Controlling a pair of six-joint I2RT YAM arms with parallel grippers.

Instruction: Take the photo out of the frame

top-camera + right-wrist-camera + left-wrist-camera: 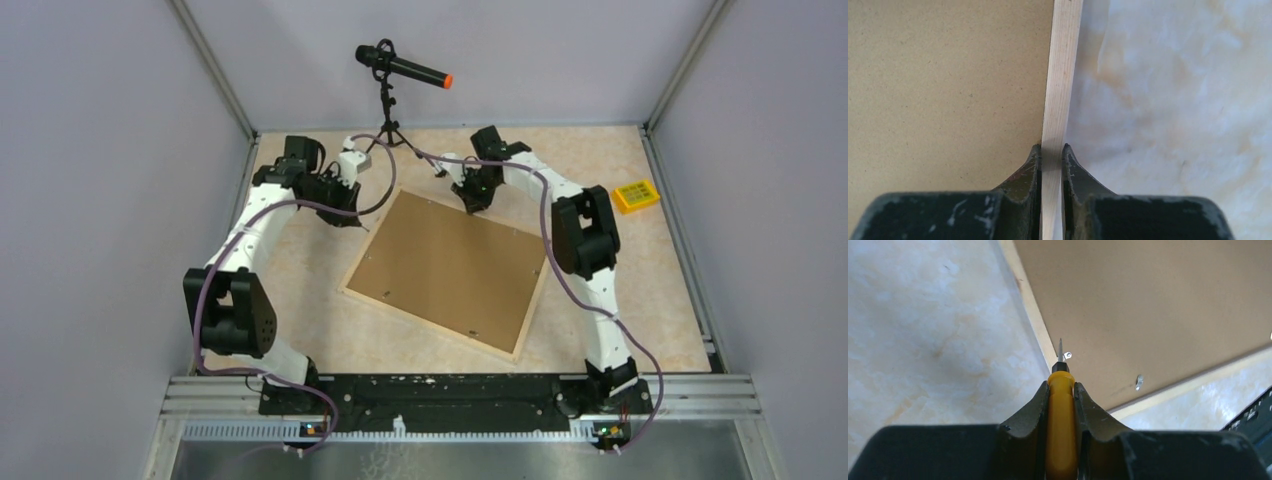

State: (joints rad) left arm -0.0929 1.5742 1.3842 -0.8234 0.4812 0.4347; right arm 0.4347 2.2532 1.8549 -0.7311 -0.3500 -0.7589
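One frame (445, 270), brown back up; right jaws pinch rim (1060, 75), left jaws grip screwdriver (1061, 415).

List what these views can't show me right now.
- Photo: hidden in every view beneath the pale wood frame's brown hardboard back.
- Left wrist: whether the yellow-handled tool's tip touches the small metal clip; too small.
- Right wrist: wood rail below the right claw's tips, covered by the claw.

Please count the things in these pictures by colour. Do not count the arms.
Brown: 1, frame
Yellow: 2, screwdriver and block
Black: 1, microphone
Total: 4
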